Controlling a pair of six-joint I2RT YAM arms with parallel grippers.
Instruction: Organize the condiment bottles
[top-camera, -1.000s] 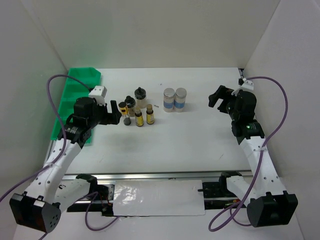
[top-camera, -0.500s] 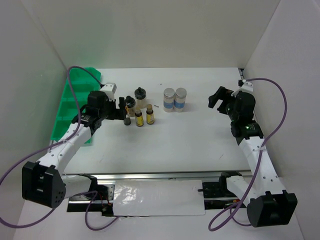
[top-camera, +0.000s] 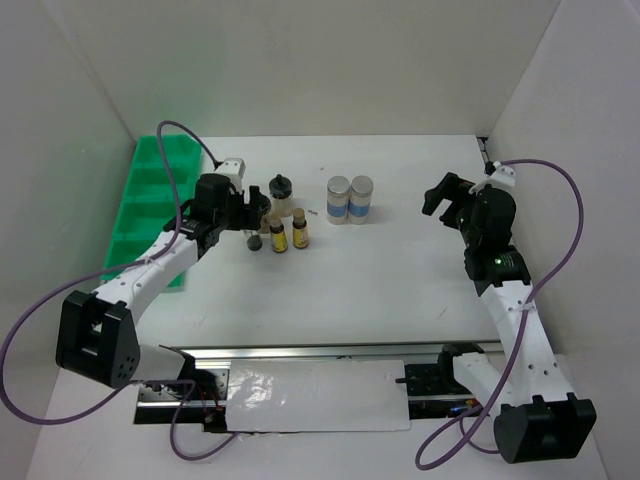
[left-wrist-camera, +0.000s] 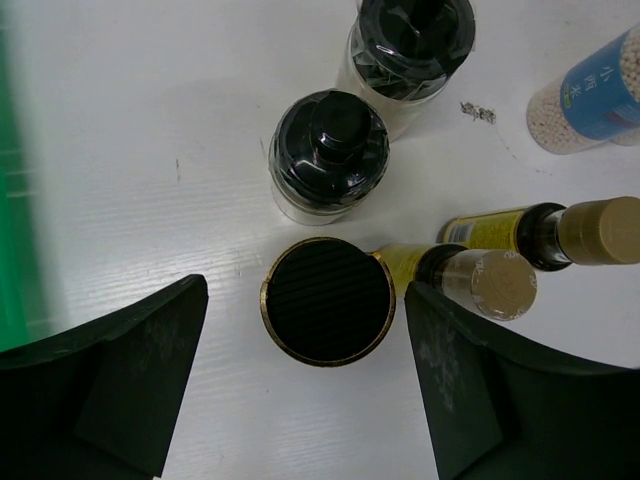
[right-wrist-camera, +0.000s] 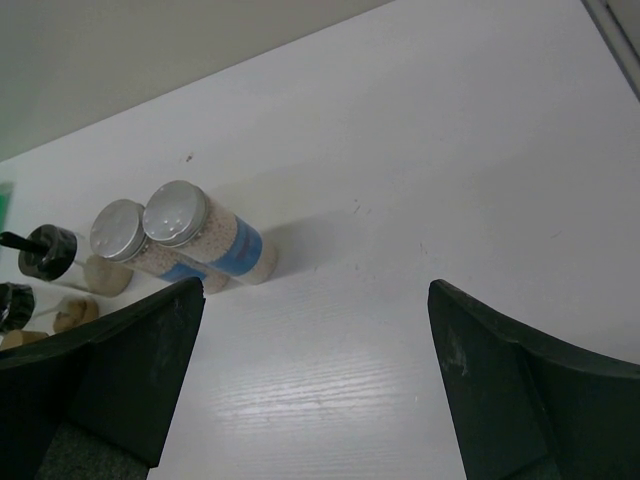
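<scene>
**Left gripper spread over a black-capped bottle; right gripper spread, well apart from the jars**

The only writing sits in the upper right corner of the left wrist view. There a jar of pale grains (left-wrist-camera: 596, 88) carries a blue label with white Chinese characters, too slanted to read for sure. Two slim bottles (left-wrist-camera: 497, 284) at centre right have yellow labels whose print is too small to make out.

The left gripper (left-wrist-camera: 305, 290) is spread wide. A gold-rimmed bottle (left-wrist-camera: 328, 300) with a ribbed black cap stands directly between its fingers (left-wrist-camera: 120, 385), and a gap shows on each side. Just above it in the frame stands a clear bottle (left-wrist-camera: 330, 155) with a black cap, and a third black-capped one (left-wrist-camera: 410, 45) stands at the top edge.

From above, this cluster is left of centre on the white table (top-camera: 380, 290), beside the green tray (top-camera: 150, 195) at the left edge.

The right gripper (right-wrist-camera: 315, 290) is also spread and holds nothing. Two silver-lidded jars (right-wrist-camera: 175, 215) stand touching each other at centre left of its view, well apart from its fingers. From above they are at upper centre (top-camera: 339, 198).
</scene>
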